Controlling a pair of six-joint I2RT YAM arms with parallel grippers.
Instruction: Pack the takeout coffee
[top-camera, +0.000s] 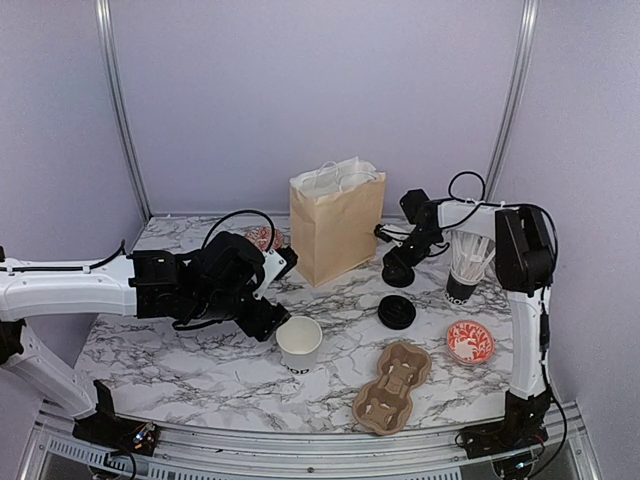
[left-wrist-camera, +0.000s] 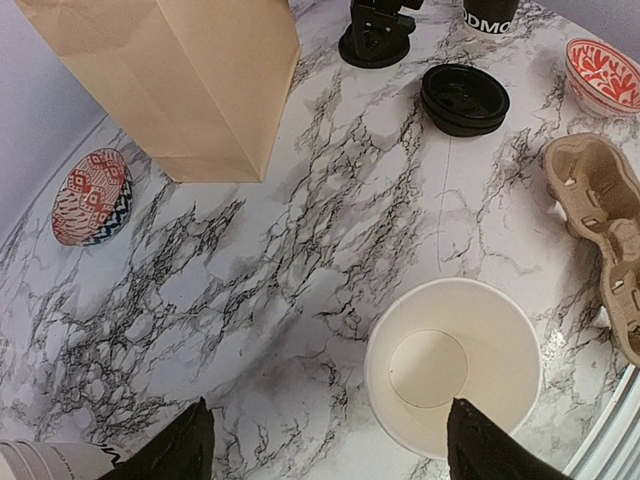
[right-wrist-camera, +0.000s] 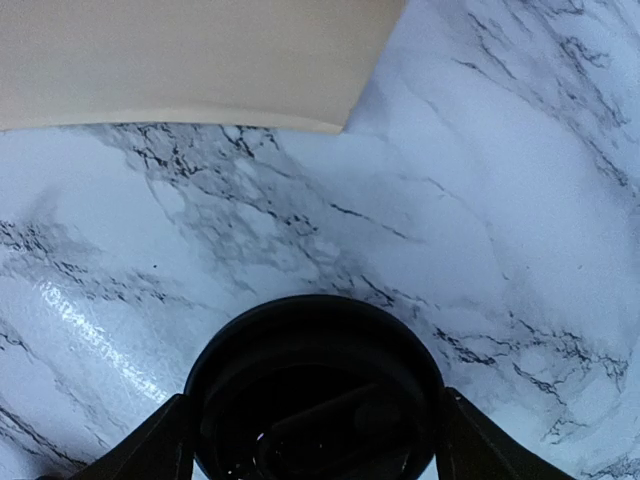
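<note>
Black fingers (right-wrist-camera: 150, 450) of the right gripper (right-wrist-camera: 315, 445) stand on either side of a single black lid (right-wrist-camera: 315, 390) lying flat on the table (top-camera: 180, 370). They sit very close to its rim, but I cannot tell whether they press on it. Just beyond the lid is the foot of the paper bag (top-camera: 337, 222), with a strip of bare marble between them. The right arm rises from the near right corner, bends high at the elbow and reaches left, wrist pointing down.

The left gripper (left-wrist-camera: 330, 455) has its fingers (left-wrist-camera: 175, 450) spread wide and holds nothing. The white paper cup (left-wrist-camera: 452, 365) stands upright and lidless beside the right-hand finger, mouth up and long axis vertical, lettering near the base. The left arm comes in low from the left edge, with its wrist turned toward the cup. Bare marble runs from the cup to the bag.

The table's front edge lies near the cup, and the cardboard carrier (top-camera: 392, 387) lies along it. A stack of black lids (top-camera: 397, 312) sits between the cup and the dark cup of sticks (top-camera: 465, 265). One red-patterned bowl (top-camera: 470, 342) is near the right edge.
</note>
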